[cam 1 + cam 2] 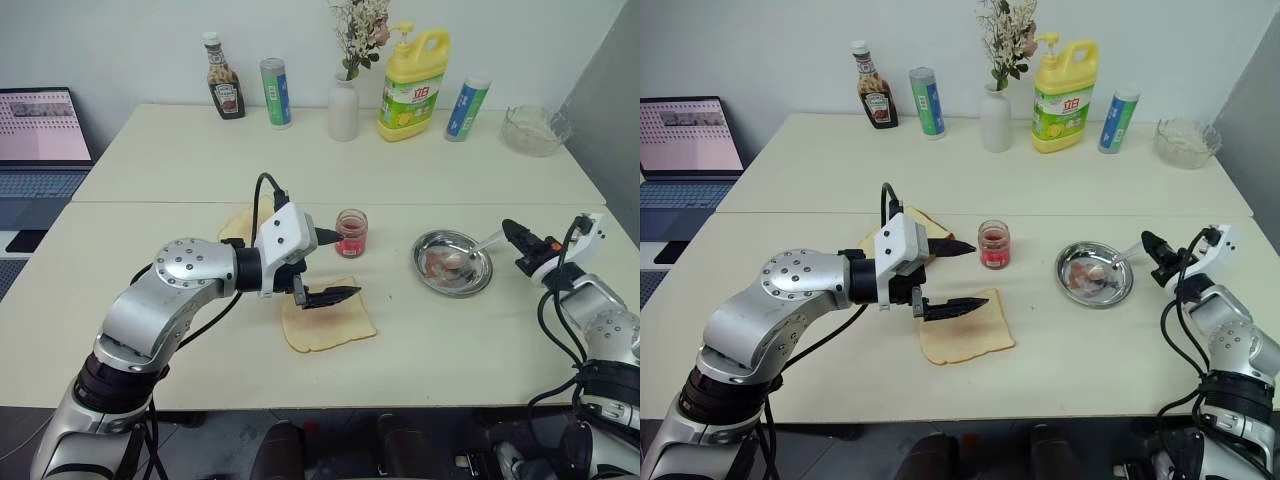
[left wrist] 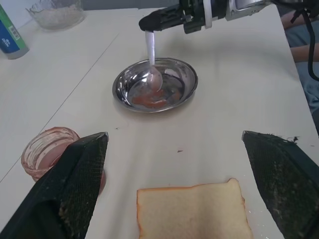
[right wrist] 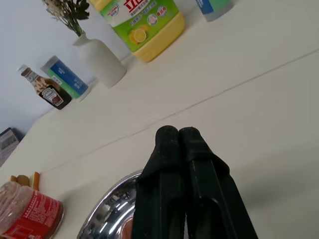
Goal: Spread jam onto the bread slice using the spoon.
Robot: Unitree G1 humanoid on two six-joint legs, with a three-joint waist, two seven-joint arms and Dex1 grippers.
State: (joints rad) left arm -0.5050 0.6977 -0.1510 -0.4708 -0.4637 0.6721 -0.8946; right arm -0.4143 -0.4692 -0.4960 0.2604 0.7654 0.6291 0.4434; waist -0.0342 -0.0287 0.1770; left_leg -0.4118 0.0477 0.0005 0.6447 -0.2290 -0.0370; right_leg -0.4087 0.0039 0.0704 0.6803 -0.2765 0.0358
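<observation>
A: Steel dish (image 1: 453, 263) first — where does it sit, and what is the right arm doing?

B: At about 3 o'clock on the near table (image 1: 420, 350). The right gripper (image 1: 508, 230) reaches in from the dish's right side, forearm low and roughly level, its 2 black fingers pressed together on the handle of the spoon (image 1: 470, 250). The spoon's bowl rests inside the dish, among reddish smears.

A: And the left arm?

B: Elbow bent, forearm crossing toward the table's centre, wrist angled a little downward. The left gripper (image 1: 327, 265) hangs with its jaws spread wide and nothing between them. 1 finger (image 1: 335, 294) lies over the far edge of the bread slice (image 1: 330, 325); the other points toward the jam (image 1: 351, 233). The lower finger does not touch the bread.

A: Where are those 2 things?

B: The bread slice lies flat near the table's centre, toward 6 o'clock. The jam is in a small clear jar just beyond it, toward 12 o'clock, between the bread and the seam of the 2 tables.

A: Anything else near?

B: A second slice (image 1: 923, 224) lies behind the left wrist, around 10 o'clock from the bread.
</observation>
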